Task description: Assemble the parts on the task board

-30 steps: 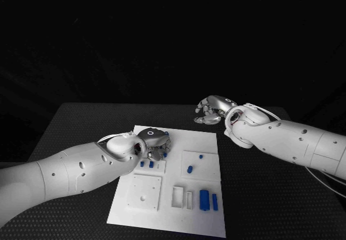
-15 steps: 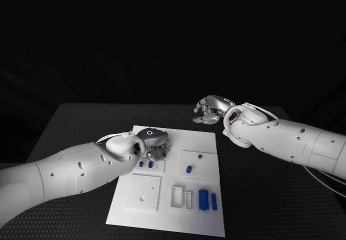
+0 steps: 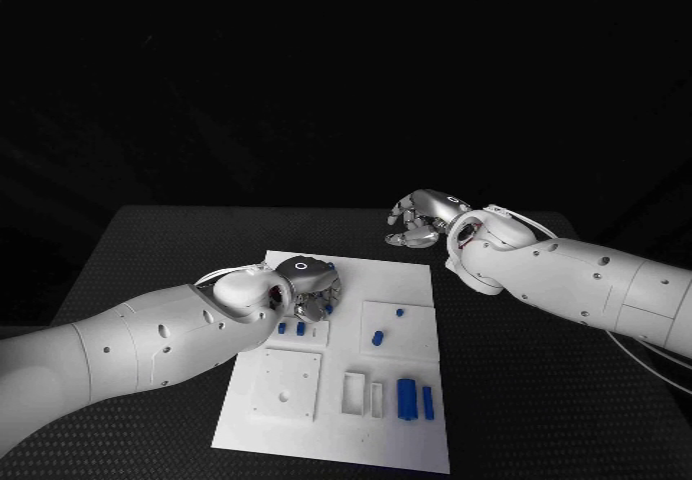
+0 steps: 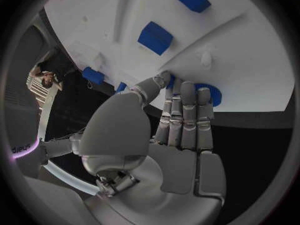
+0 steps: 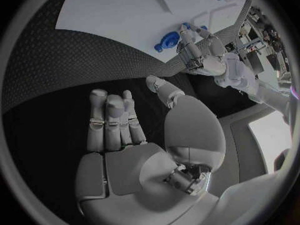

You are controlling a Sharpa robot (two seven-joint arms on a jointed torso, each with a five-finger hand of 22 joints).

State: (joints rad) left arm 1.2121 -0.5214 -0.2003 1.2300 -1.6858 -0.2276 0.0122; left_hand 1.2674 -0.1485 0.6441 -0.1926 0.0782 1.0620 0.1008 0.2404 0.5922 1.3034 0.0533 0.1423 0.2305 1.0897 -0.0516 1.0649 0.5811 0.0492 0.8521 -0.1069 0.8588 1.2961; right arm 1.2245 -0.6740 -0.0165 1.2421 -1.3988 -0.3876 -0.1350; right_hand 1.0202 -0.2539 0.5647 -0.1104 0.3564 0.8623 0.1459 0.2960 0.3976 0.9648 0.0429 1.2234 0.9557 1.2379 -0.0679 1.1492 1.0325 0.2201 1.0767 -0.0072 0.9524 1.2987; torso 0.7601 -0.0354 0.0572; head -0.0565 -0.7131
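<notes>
My left hand (image 3: 310,285) pinches a round blue part (image 4: 209,93) at the board's (image 3: 411,440) eleven o'clock corner; it could slip. My right hand (image 3: 418,222) hovers empty, fingers loosely apart, over the table (image 3: 144,250).

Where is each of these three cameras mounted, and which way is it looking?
Head view: on the robot's head, looking down at the board; both arms, the left hand and right hand show.
Left wrist view: behind the left hand, facing the board and a round blue part.
Right wrist view: behind the right hand, facing the table.
Shared: the right wrist view also shows the left hand at that part.
</notes>
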